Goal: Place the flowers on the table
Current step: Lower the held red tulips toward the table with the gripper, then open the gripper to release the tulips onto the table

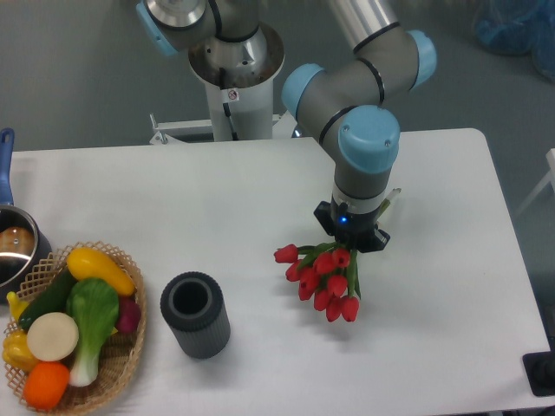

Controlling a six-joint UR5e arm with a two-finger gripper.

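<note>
In the fixed camera view, the bunch of red tulips with closed buds and green stems (323,279) hangs beneath the black two-finger gripper (351,236), apparently pinched at the stems, right of centre over the smooth white tabletop (217,199). The flowers look light, soft and easily crushed, so the stems seem the safest hold. A ribbed dark grey cylindrical vase (195,314) and a wicker basket of glossy toy vegetables (130,355) stand well apart to their left.
</note>
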